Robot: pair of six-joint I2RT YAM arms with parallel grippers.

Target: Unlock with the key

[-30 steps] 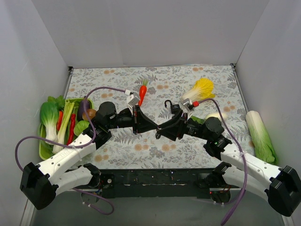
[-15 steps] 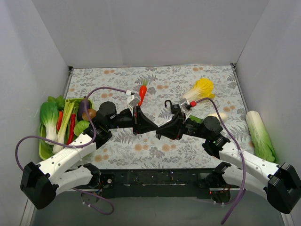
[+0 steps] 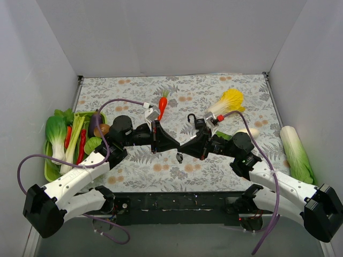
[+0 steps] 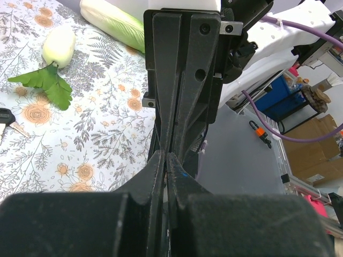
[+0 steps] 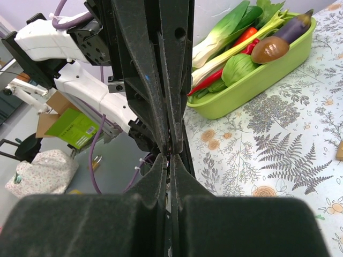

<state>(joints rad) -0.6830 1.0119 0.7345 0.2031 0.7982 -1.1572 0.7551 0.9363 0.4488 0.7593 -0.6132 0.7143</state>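
Note:
My left gripper [image 3: 177,145] and right gripper [image 3: 183,148] meet tip to tip above the middle of the flowered mat. In the left wrist view my left gripper [image 4: 166,156] is shut, facing the right gripper's fingers [image 4: 182,80]. In the right wrist view my right gripper [image 5: 171,157] is shut too, facing the left one's fingers [image 5: 155,64]. I cannot tell whether anything is pinched. A small dark piece [image 3: 179,157] sits just under the tips; I cannot tell if it is the lock. A black-headed key [image 4: 7,122] lies on the mat, in the top view behind the grippers [image 3: 199,123].
A green tray [image 3: 49,170] of vegetables stands at the left, and it shows in the right wrist view [image 5: 278,59]. A carrot [image 3: 162,104], a yellow cabbage [image 3: 229,101], a white radish [image 3: 248,130] and a long cabbage [image 3: 296,155] lie around.
My right gripper has gone from half open to shut against the left fingertips. The small dark piece now shows below the tips. The left arm has stayed put.

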